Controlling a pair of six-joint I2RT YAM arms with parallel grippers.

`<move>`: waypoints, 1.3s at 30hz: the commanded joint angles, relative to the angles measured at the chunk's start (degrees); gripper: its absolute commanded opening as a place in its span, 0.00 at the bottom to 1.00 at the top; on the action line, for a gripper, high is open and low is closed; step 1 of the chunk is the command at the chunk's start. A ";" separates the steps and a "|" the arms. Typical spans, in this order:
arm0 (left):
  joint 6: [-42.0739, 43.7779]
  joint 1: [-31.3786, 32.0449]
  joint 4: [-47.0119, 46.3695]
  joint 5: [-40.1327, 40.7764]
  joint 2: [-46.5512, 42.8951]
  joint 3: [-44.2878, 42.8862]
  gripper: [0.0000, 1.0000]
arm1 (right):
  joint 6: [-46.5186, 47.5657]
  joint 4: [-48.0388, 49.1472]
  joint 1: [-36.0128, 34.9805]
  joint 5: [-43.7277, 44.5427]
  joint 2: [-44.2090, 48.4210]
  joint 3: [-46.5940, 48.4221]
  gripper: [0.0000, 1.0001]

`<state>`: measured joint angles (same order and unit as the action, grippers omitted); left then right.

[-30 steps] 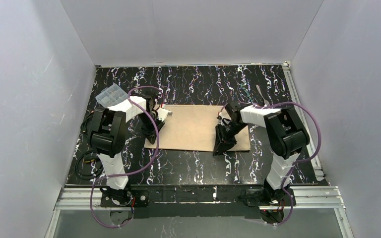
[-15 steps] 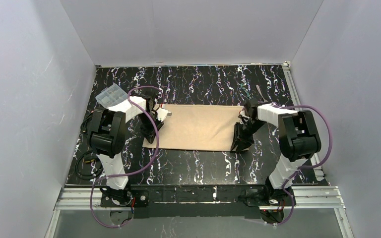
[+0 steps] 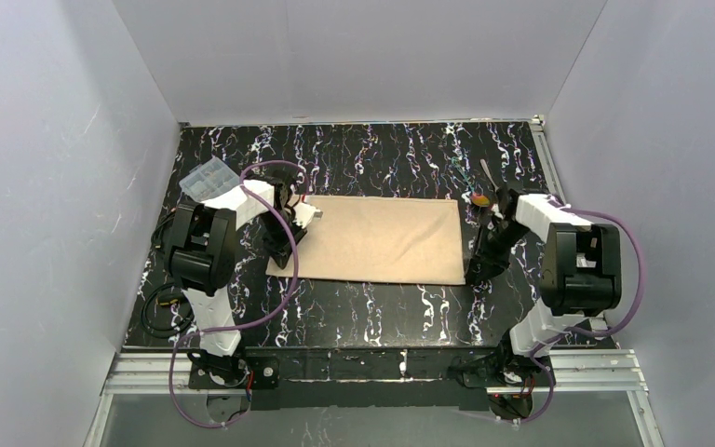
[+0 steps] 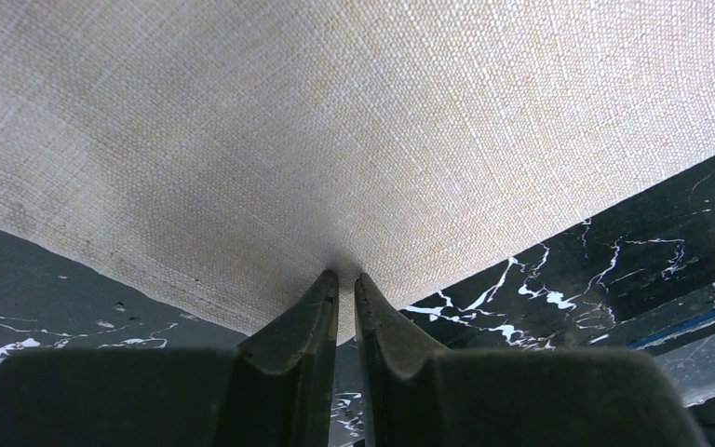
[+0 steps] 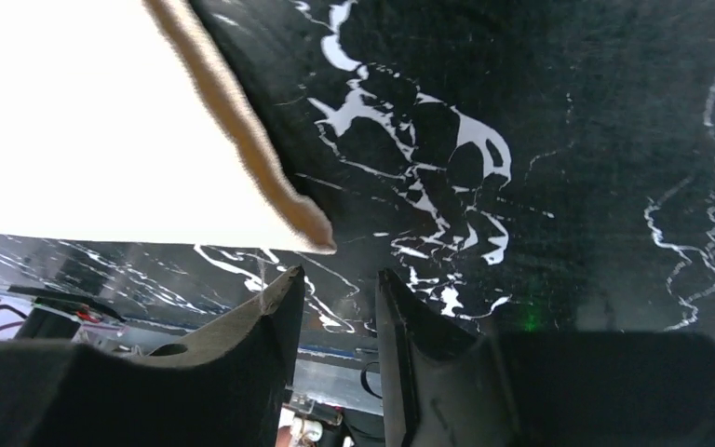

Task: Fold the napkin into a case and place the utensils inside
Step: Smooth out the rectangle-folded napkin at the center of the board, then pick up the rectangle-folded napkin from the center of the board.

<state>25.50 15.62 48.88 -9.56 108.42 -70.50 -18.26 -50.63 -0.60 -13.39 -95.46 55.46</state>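
Observation:
The tan napkin [image 3: 372,237] lies flat as a wide rectangle on the black marbled table. My left gripper [image 3: 281,264] is at its near left corner. In the left wrist view the left gripper [image 4: 344,276] is shut on the napkin's [image 4: 354,121] edge. My right gripper [image 3: 473,277] sits just off the near right corner. In the right wrist view it [image 5: 340,276] is open and empty, with the napkin corner [image 5: 312,233] just beyond its tips. The orange-bowled spoon [image 3: 478,198] and the silver fork [image 3: 486,173] lie at the back right, beside the right arm.
A clear plastic compartment box [image 3: 207,179] stands at the back left by the left arm. Purple cables loop around both arms. White walls enclose the table on three sides, and a metal rail [image 3: 372,365] runs along the near edge.
My right gripper has swept right across the napkin, from on top of it to just past its near right corner. The left gripper has stayed in place.

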 commanded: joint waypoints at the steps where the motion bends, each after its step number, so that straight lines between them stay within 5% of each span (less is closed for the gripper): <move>1: 1.49 0.11 -4.24 3.16 2.34 -0.55 0.13 | -1.45 -5.06 0.04 1.72 4.91 6.74 0.45; 6: -0.50 0.20 0.19 -1.14 0.79 -3.63 0.17 | -3.33 -2.33 0.02 3.53 4.87 8.53 0.57; 14: -2.61 0.16 10.13 -9.40 -3.37 -10.98 0.43 | -8.20 10.90 0.02 -4.35 6.49 -4.59 0.64; 22: -1.89 -0.04 11.99 -8.74 -3.99 -12.80 0.45 | -12.37 11.93 -1.50 -4.02 11.27 -11.61 0.66; 33: 4.39 -3.22 3.22 4.21 -0.51 -6.86 0.41 | -19.96 20.62 -2.25 -0.62 15.14 -17.05 0.46; 39: 4.59 -2.93 -0.20 2.87 1.14 -3.78 0.38 | -21.33 21.41 -2.28 1.72 16.88 -16.85 0.32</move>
<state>28.77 12.27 50.39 -6.74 109.08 -75.59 -37.80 -31.64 -2.72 -14.76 -80.71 38.65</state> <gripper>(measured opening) 0.391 0.373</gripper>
